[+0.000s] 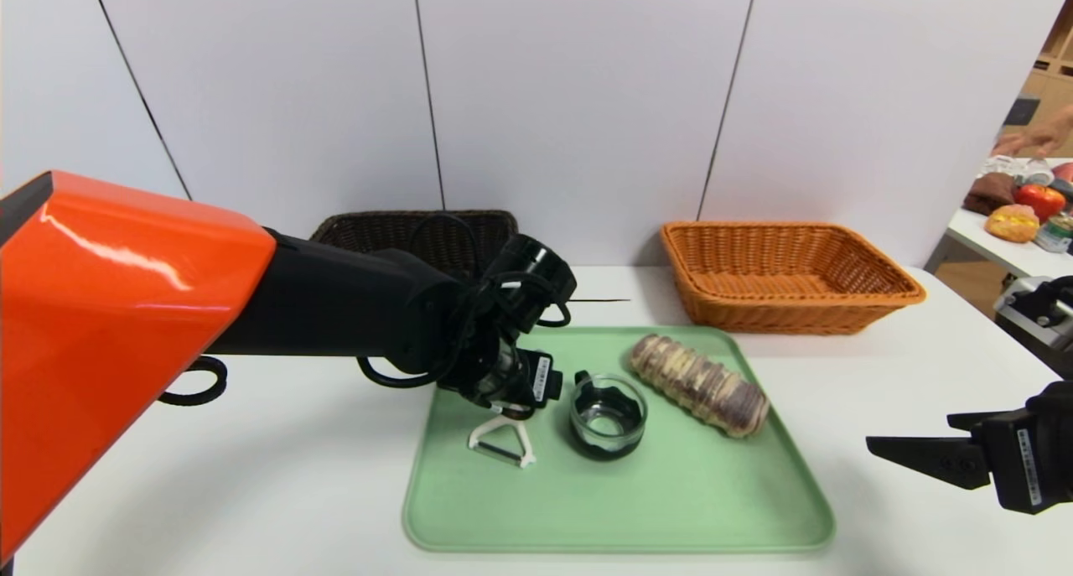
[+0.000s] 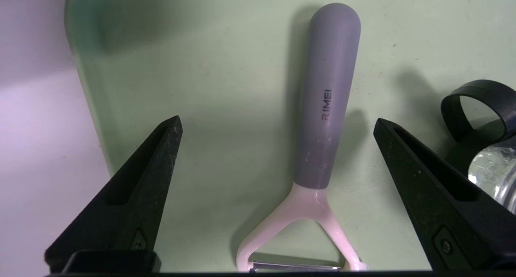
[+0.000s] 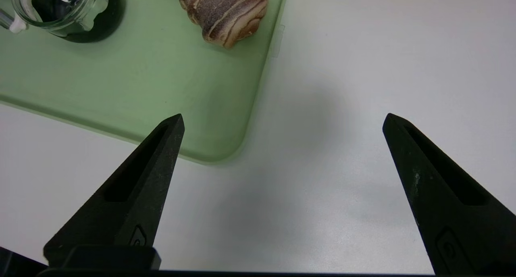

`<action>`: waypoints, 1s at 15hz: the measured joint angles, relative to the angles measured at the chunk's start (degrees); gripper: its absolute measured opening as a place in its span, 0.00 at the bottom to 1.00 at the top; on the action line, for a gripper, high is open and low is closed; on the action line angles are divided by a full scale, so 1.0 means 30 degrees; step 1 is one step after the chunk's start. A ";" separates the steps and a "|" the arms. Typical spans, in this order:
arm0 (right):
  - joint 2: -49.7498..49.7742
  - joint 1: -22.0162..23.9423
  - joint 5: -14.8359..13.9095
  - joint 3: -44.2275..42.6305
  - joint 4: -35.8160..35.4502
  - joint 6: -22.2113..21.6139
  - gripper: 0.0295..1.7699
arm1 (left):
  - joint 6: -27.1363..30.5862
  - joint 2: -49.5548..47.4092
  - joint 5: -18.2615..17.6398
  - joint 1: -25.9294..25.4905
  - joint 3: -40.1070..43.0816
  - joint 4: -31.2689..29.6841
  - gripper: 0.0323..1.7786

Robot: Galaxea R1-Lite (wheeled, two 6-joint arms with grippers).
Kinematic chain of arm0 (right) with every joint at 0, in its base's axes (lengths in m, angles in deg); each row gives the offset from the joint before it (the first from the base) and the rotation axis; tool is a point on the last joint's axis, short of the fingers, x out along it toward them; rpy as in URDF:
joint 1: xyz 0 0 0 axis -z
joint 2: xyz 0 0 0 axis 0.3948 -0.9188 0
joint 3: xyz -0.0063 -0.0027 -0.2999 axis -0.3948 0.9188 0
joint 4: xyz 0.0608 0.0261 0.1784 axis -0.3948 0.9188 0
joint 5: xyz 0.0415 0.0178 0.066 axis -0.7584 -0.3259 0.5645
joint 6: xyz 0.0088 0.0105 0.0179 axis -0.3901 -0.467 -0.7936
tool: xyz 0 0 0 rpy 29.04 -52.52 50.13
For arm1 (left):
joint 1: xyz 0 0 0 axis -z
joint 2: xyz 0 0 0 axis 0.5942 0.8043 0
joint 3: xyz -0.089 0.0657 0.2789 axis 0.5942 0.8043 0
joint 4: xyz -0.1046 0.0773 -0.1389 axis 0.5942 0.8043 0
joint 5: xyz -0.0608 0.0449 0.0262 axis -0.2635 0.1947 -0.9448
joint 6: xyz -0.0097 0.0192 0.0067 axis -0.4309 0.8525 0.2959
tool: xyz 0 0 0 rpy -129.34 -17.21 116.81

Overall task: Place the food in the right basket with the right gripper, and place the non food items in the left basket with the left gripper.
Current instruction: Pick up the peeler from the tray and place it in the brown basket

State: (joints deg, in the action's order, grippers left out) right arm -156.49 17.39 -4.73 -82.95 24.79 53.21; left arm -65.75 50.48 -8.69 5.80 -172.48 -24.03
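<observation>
Grey-handled peeler (image 2: 328, 95) | smooth, Y-shaped | left end effector (image 2: 278, 126) above, open | right end effector (image 3: 284, 121) open

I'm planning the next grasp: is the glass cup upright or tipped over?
Upright: in the head view the glass cup shows its round rim facing up, its base on the green tray.

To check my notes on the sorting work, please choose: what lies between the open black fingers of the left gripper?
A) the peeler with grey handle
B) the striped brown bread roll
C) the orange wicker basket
A: the grey-handled peeler lies on the green tray, its handle between the spread black fingers of the left gripper, which do not touch it.
</observation>
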 joint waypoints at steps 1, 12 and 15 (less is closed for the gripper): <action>0.0016 0.0000 0.0000 0.0020 0.0000 -0.0008 0.96 | 0.0008 0.0057 0.0008 0.0008 0.0000 -0.0012 0.95; 0.0443 -0.0008 0.0028 0.0102 0.0016 -0.0008 0.96 | -0.0110 0.0284 0.0000 0.0016 -0.0024 -0.0057 0.95; 0.0467 -0.0008 0.0037 0.0130 0.0016 0.0000 0.96 | -0.0065 0.0398 0.0037 0.0053 0.0004 -0.0093 0.65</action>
State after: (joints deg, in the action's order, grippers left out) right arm -155.08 17.37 -4.62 -82.56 24.84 53.21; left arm -65.95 51.67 -8.58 5.95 -172.47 -24.31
